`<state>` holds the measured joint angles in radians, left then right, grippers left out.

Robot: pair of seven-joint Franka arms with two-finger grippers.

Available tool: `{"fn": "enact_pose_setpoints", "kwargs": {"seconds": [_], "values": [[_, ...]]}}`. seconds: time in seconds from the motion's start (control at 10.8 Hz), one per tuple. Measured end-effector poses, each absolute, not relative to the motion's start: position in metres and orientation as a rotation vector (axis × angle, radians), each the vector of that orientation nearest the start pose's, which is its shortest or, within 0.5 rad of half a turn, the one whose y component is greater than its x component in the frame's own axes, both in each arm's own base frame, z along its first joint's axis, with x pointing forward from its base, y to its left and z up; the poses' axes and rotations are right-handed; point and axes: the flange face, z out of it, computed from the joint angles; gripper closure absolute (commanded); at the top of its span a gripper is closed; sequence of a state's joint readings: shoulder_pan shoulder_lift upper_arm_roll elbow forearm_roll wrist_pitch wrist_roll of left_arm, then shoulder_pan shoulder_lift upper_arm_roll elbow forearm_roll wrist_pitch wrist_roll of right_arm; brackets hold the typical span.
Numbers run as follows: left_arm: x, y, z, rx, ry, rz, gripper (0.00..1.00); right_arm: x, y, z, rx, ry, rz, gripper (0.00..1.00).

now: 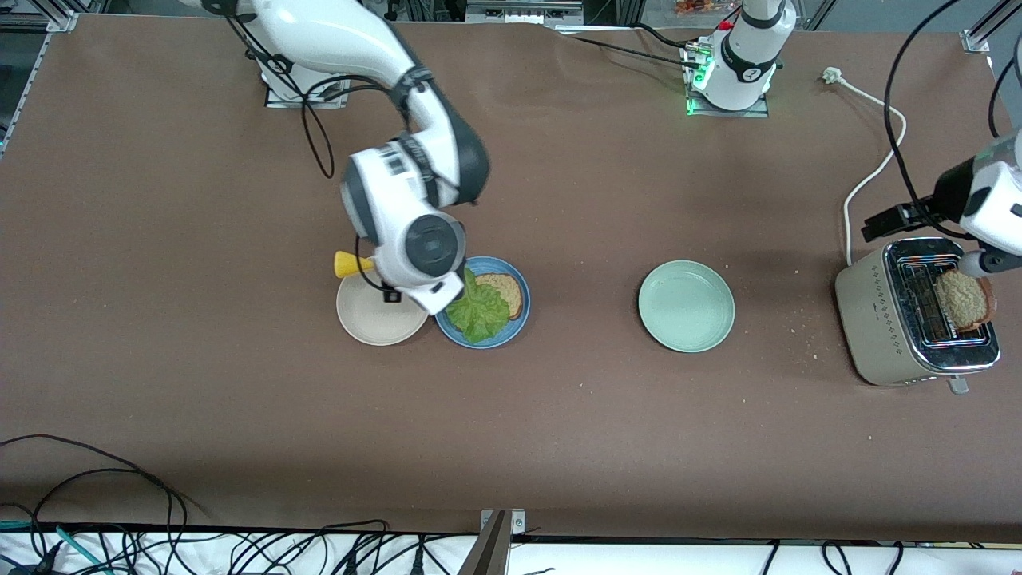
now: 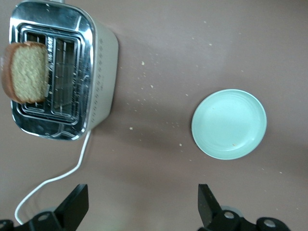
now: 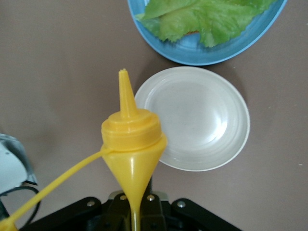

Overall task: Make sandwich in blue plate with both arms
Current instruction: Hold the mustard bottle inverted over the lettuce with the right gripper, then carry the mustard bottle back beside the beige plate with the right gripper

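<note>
The blue plate holds one slice of brown bread with a crinkly green lettuce leaf over most of it. My right gripper is shut on a yellow squeeze bottle, pinching its body flat. It hangs over the beige plate, beside the blue plate, and the bottle sticks out from under the wrist. A second bread slice stands up out of the toaster. My left gripper is open and empty above the table beside the toaster.
A pale mint-green plate lies bare between the blue plate and the toaster. The toaster's white cable runs toward the left arm's base. Crumbs are scattered around the toaster. Black cables hang along the table's edge nearest the front camera.
</note>
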<state>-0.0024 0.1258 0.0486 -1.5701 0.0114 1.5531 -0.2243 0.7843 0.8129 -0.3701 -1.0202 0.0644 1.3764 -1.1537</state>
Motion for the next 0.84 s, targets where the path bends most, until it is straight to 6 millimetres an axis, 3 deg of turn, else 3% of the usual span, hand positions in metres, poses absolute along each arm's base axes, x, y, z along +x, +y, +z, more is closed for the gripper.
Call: {"fn": "enact_pose_setpoints", "kwargs": {"seconds": [0.28, 0.46, 0.65, 0.84], "values": [[0.605, 0.077, 0.528, -3.072, -0.453, 0.257, 0.00, 0.645, 0.267, 0.379, 2.240, 2.523, -0.643, 1.00], [0.617, 0.121, 0.482, -3.101, -0.283, 0.352, 0.00, 0.663, 0.192, 0.377, 2.288, 2.763, -0.547, 1.00], [0.631, 0.163, 0.441, -3.112, -0.224, 0.334, 0.00, 0.669, 0.128, 0.361, 2.280, 3.036, -0.342, 1.00], [0.635, 0.197, 0.424, -3.121, -0.155, 0.292, 0.00, 0.665, 0.078, 0.331, 2.264, 3.241, -0.090, 1.00]]}}
